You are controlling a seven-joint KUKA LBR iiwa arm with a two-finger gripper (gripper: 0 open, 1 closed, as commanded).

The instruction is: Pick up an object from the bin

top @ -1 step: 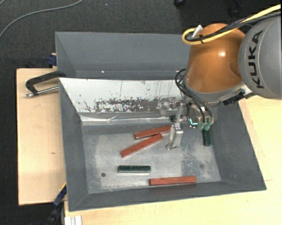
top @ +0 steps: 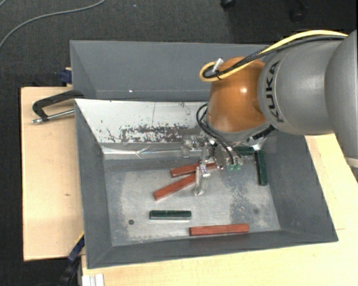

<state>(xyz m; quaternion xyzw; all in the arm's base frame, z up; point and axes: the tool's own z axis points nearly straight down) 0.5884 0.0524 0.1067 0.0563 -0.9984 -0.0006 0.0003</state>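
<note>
The hand (open or closed, I cannot tell) is at one end of the slanted red stick — probably light, stiff, smooth, best pinched mid-length.

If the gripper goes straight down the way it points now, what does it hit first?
Probably the angled red stick mid-bin: the gripper sits over its right end, with a second red stick just behind. Depth is unclear from above, so it may be touching.
</note>
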